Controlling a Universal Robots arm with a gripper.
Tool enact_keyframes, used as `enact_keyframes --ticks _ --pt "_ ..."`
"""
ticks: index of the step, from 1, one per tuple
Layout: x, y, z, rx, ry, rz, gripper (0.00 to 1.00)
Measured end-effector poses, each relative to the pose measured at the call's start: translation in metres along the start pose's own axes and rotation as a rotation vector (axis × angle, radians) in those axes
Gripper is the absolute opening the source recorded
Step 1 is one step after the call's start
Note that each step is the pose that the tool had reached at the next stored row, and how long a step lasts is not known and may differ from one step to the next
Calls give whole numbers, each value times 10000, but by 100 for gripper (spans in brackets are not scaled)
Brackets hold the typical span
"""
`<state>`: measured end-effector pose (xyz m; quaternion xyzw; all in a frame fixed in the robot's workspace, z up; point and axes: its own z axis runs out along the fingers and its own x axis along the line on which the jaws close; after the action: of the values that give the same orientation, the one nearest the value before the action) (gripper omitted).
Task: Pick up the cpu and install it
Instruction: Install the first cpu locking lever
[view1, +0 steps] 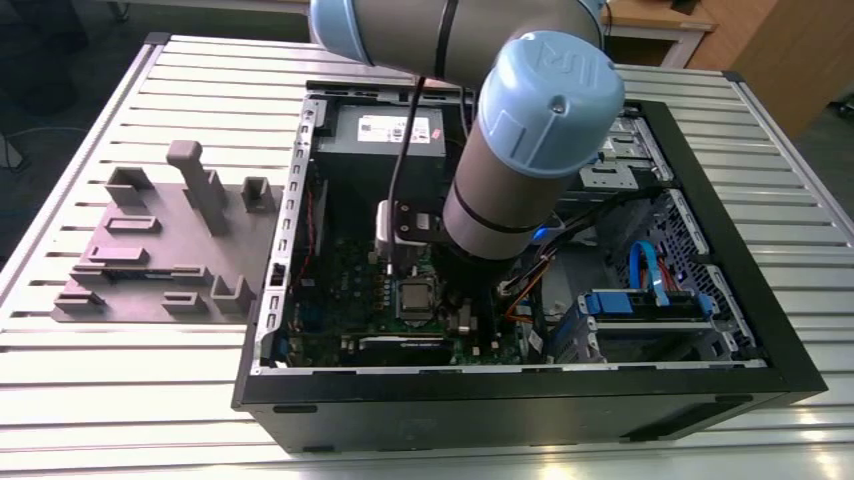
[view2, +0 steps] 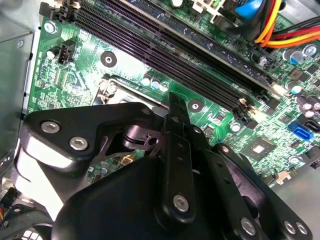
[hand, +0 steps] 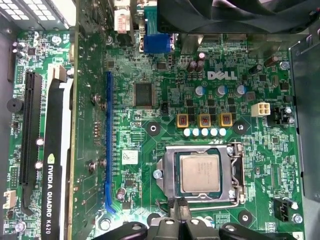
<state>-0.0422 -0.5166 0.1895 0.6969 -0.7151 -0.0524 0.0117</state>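
Gripper (hand: 183, 212) hangs low over the board (hand: 150, 145), jaws pinched narrow with nothing between them, tips just beside the socket frame (hand: 236, 172). Cpu (hand: 200, 173) lies flat inside that frame, lid up; can't tell if the frame is latched. Likely light and stiff, but the bare metal lid looks slick and the underside is probably delicate. Best hold is on two opposite thin edges, kept level. The frame leaves little edge exposed. Farther off, a grey tray (view1: 147, 250) sits on the counter (view1: 134, 370) outside the case (view1: 534, 395).
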Motion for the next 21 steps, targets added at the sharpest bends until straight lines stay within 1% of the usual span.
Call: enact_keyframes --ticks 8,11,14,17,19,21 --pt "0 -28 5 0 -7 -1 10" --pt "-1 -37 16 3 -14 -1 10" --pt "1 -41 25 -1 -7 -1 10" --pt "1 -42 27 -1 -14 -2 10" --pt "0 -41 19 0 -28 -3 10" --pt "-3 -38 -8 5 -46 -5 10"
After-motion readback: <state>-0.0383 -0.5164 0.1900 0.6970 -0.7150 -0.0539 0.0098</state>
